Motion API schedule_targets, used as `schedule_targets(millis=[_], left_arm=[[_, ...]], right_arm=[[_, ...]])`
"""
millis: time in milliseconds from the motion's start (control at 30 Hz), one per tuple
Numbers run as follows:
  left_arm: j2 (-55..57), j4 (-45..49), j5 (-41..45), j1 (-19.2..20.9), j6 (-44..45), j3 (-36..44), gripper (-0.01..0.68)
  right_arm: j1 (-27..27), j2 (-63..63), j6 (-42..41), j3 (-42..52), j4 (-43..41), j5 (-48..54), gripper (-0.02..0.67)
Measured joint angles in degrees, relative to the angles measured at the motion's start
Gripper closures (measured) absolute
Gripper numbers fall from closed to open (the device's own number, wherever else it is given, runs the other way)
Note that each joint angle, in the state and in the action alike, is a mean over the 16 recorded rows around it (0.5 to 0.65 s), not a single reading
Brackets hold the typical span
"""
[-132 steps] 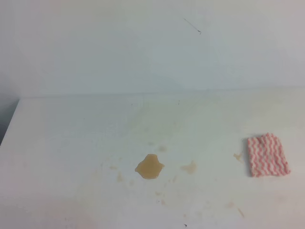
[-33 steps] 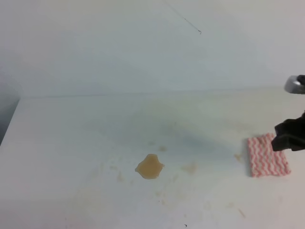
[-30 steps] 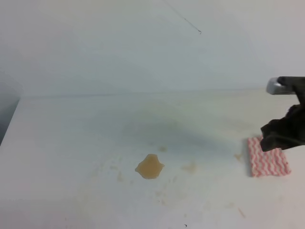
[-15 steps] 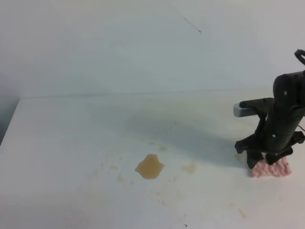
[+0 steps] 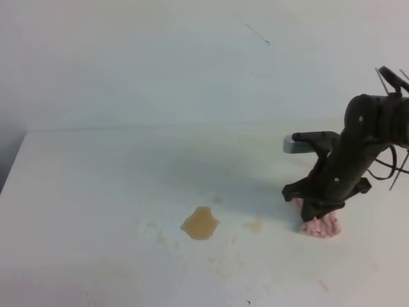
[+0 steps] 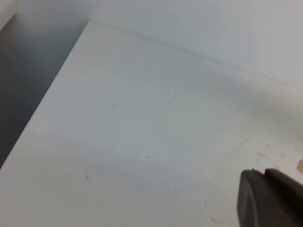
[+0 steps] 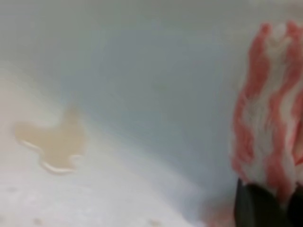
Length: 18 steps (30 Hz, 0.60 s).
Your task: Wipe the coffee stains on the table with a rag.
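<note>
The coffee stains show as a tan puddle (image 5: 200,223) with a paler splotch (image 5: 254,225) to its right on the white table (image 5: 96,192). Right of the splotch, my right gripper (image 5: 317,216) points down and is shut on the rag (image 5: 321,226), which is bunched into a pink-and-white wad touching the table. In the right wrist view the rag (image 7: 272,113) stands crumpled between dark fingers (image 7: 255,208), and the puddle (image 7: 52,142) lies off to the left. Only a dark piece of my left gripper (image 6: 270,198) shows, at the lower right of the left wrist view.
A white wall (image 5: 160,64) rises behind the table's far edge. The table's left edge (image 5: 13,166) drops off to a dark gap. Faint yellowish smears and small specks dot the surface around the puddle.
The right arm came in from the right and lowered onto the flat rag. Its jaws shut, the rag bunched up, and it has shifted left toward the stains.
</note>
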Motion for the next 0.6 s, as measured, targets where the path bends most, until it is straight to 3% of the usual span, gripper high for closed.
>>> schedule_targets(millis=[100,600], left_arm=[[0.00,0.00,0.00,0.00,0.00,0.00,0.674],[0.00,0.00,0.00,0.00,0.00,0.00,0.674]], right_arm=[[2.05,0.20,-1.57,-1.84,2.70,-0.73,0.653],[15.74,10.03,-1.93,-20.89,7.93,1.23,0.652]])
